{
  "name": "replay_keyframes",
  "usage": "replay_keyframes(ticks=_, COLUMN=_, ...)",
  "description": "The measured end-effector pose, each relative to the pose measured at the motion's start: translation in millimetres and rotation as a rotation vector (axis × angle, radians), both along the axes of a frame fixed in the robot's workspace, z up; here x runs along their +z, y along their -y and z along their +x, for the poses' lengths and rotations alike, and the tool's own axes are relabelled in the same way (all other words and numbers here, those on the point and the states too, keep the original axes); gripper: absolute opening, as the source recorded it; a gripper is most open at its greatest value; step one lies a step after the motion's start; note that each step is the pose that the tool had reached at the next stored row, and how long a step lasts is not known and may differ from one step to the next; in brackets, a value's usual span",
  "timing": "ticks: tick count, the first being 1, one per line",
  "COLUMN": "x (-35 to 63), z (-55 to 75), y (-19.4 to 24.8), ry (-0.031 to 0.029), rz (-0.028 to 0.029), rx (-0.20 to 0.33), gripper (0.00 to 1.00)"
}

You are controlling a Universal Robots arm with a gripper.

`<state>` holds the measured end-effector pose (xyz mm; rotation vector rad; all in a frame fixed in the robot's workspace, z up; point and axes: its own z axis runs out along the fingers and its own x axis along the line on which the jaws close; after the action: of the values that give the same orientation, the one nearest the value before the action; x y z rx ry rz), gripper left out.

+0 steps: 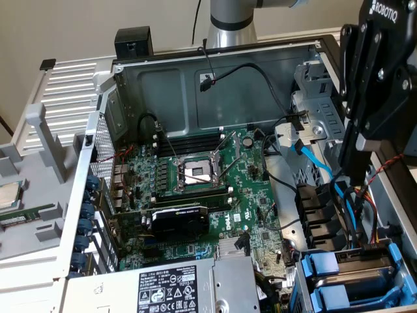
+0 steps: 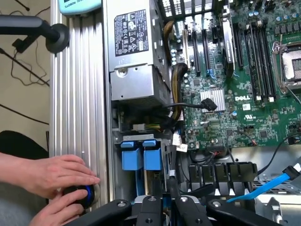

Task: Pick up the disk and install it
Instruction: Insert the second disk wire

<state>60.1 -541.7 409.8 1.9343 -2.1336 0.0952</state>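
Two blue carrier frames [image 1: 324,266] sit side by side in the drive bay at the case's lower corner, on the exterior view's right, with a dark metal drive body [image 1: 365,259] behind them. The wrist view shows the same blue frames [image 2: 141,157] end-on. I cannot tell which of the two is the disk. My black gripper [image 1: 355,171] hangs above and beyond that bay, over the black cable connectors, its tips pointing down. It is shut [image 2: 165,209] with nothing between its fingers.
The case lies open with the motherboard [image 1: 208,189] and bare CPU socket [image 1: 197,171] exposed. The grey power-supply box [image 2: 131,52] is next to the bay. Blue SATA cables [image 1: 313,163] run under the gripper. A person's hands [image 2: 56,181] rest on a blue-ringed knob beside the case rail.
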Motion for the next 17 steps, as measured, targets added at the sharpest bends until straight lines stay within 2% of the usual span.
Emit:
replay_keyframes(ticks=3, x=-0.1, z=0.0, y=7.0, ry=0.0047, rz=0.0322, rx=0.000, gripper=0.16)
replay_keyframes(ticks=5, x=-0.6, z=0.0, y=13.0, ry=0.0078, rz=0.0474, rx=0.000, gripper=0.16)
replay_keyframes(ticks=9, x=-1.1, z=0.0, y=26.3, ry=0.0096, rz=0.0735, rx=0.000, gripper=0.16)
replay_keyframes(ticks=11, x=-1.2, z=0.0, y=31.5, ry=0.0096, rz=0.0847, rx=0.000, gripper=0.16)
replay_keyframes(ticks=17, x=-2.8, z=0.0, y=38.4, ry=0.0133, rz=0.1190, rx=0.000, gripper=0.16)
